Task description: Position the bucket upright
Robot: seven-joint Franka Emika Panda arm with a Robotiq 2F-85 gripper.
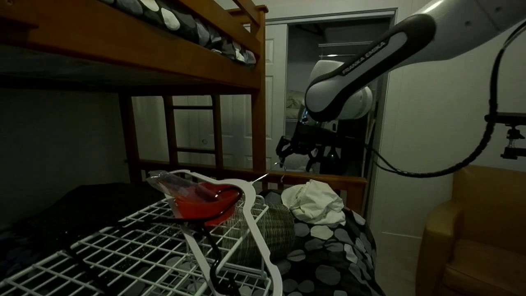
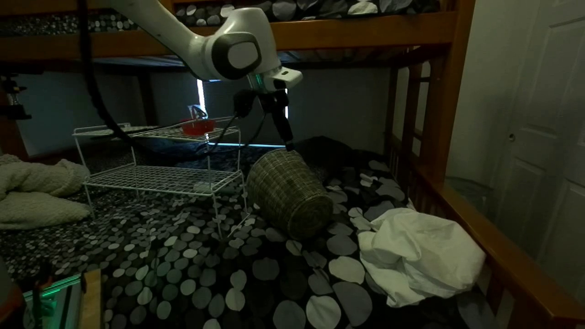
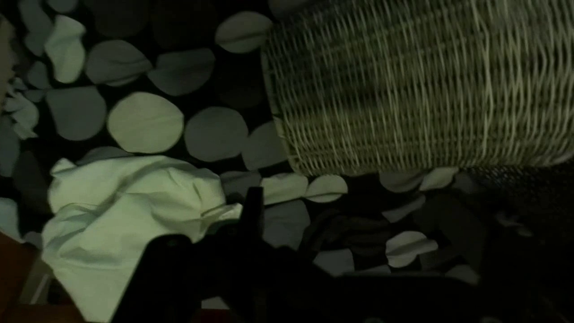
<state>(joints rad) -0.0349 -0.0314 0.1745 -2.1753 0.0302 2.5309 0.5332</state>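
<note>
I'm hovering the spread gripper (image 1: 295, 161) near the sideways bucket (image 2: 289, 194); pushing left, I could be striking the rack (image 2: 151, 178).

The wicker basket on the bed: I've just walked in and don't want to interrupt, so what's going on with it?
A robot arm is meant to stand the wicker basket upright, but that isn't done. The basket lies tipped over on the spotted bedding, beside a white wire rack. The gripper hangs open near it, holding nothing; a crumpled white cloth lies nearby.
</note>
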